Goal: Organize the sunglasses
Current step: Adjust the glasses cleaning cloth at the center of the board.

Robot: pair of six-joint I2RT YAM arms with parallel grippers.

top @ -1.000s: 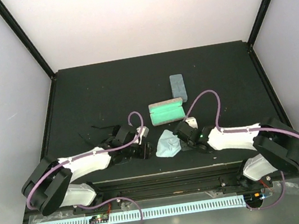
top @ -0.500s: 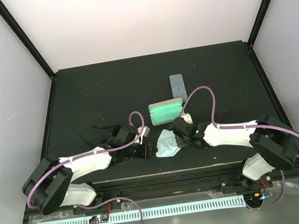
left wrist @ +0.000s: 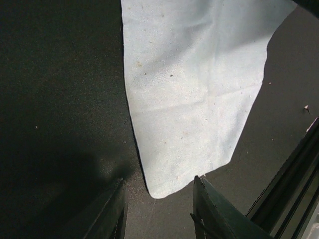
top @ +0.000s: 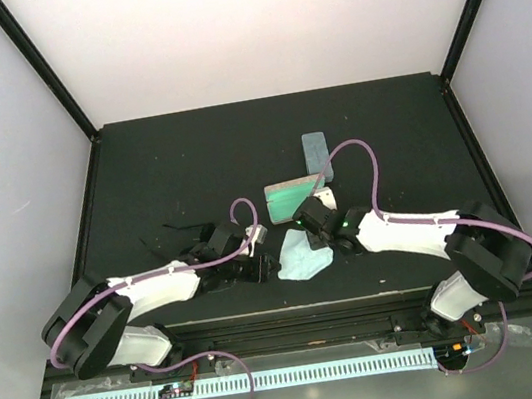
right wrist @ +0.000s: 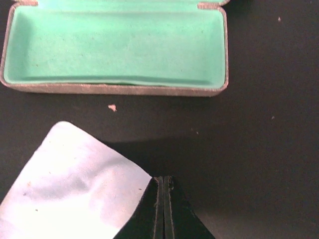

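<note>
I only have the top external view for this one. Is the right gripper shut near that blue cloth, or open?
Observer: The right wrist view shows the right gripper shut, jaws pressed together, at the edge of the cloth. I cannot tell whether the cloth is pinched.
Operator: And the left one?
Observer: The left gripper is open, with the cloth's pointed corner lying between its fingers.
Operator: Anything in the open case?
Observer: No. The case shows bare green lining, nothing inside.
</note>
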